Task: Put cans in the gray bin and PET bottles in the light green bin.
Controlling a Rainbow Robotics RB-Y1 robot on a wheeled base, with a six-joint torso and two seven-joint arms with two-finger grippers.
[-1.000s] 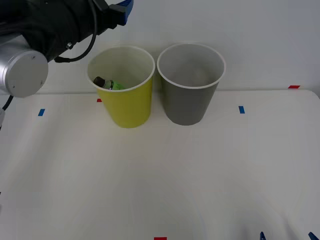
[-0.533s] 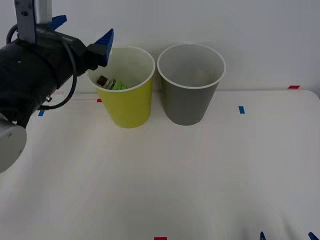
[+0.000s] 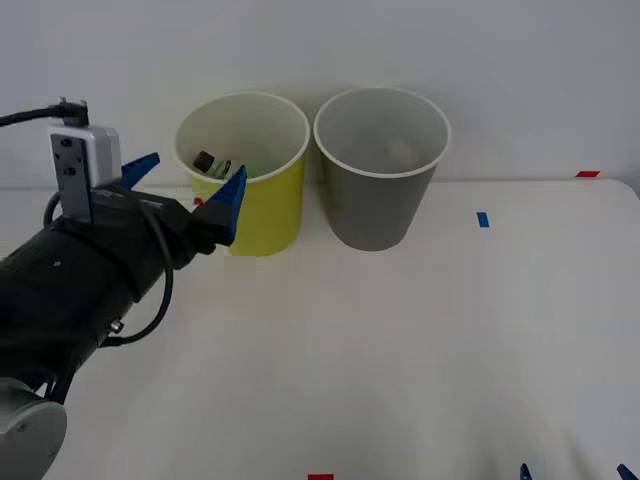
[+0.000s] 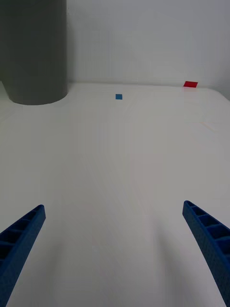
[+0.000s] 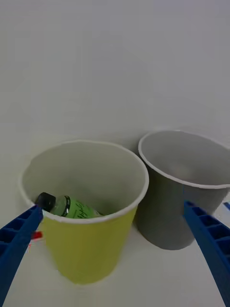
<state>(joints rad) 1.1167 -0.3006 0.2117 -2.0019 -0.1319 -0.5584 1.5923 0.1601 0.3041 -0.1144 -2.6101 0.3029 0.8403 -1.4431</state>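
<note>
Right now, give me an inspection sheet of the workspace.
Surface: white table with small blue and red tape marks.
Job's things: PET bottle lies inside the light green bin; gray bin beside it, nothing seen inside.
Clutter: nothing seen.
Grippers: left gripper open, empty, in front of the light green bin; right gripper open, empty, low over the table.
Cables: black cable on the left arm.
Surroundings: plain white wall.

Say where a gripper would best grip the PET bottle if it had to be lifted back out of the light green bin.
Probably at the capped neck, coming straight down through the bin's open top. The PET bottle lies tilted inside the light green bin, its dark cap up against the wall on the robot's left, so the walls block any side approach. The left gripper, open, is in front of the bin.
</note>
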